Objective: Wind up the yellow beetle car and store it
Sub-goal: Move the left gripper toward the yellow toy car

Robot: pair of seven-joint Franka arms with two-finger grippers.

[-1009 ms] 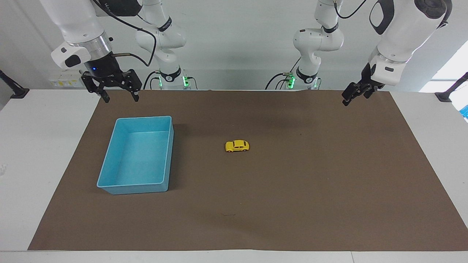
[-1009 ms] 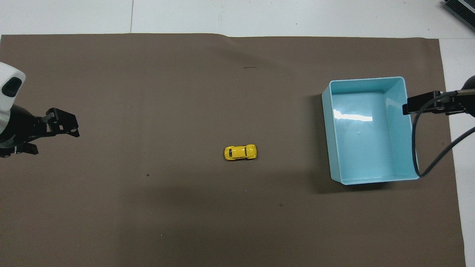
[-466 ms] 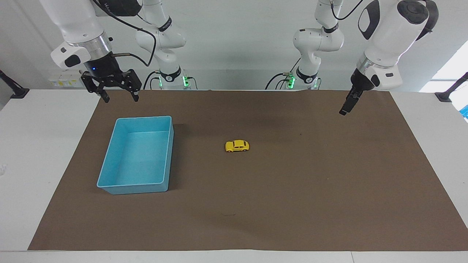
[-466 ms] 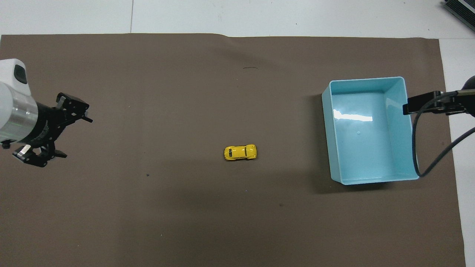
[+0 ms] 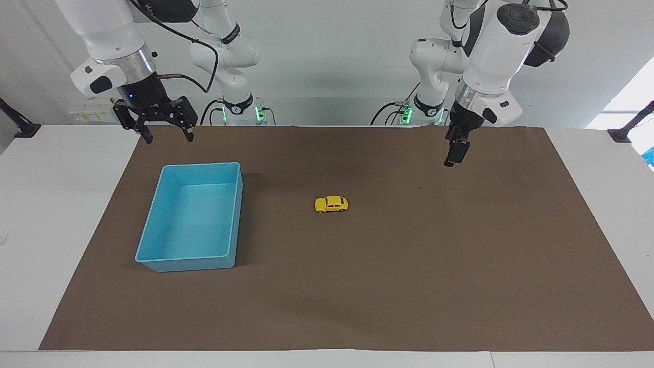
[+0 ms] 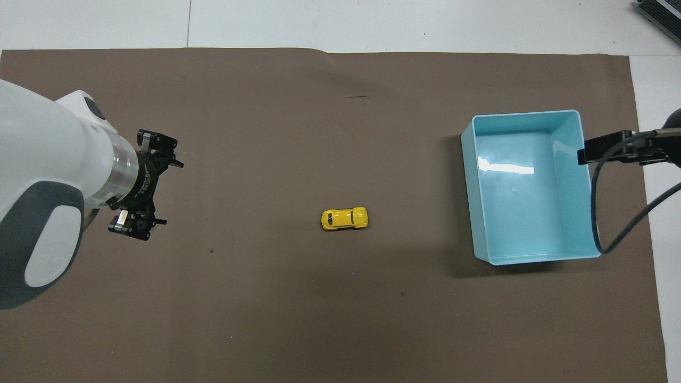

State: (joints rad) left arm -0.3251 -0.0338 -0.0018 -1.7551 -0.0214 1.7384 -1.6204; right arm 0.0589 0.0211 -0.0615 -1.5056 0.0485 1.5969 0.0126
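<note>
The yellow beetle car stands on its wheels near the middle of the brown mat, with nothing touching it. My left gripper hangs open and empty over the mat, well apart from the car, toward the left arm's end of the table. A light blue bin stands empty toward the right arm's end. My right gripper waits raised by the bin's edge, open, holding nothing.
The brown mat covers most of the white table. A black cable droops from the right arm over the bin's outer wall. A dark object lies on the table's corner farthest from the robots.
The left arm has swung in from the left arm's end of the table toward the car, and its gripper has turned. The right arm, car and bin have not moved.
</note>
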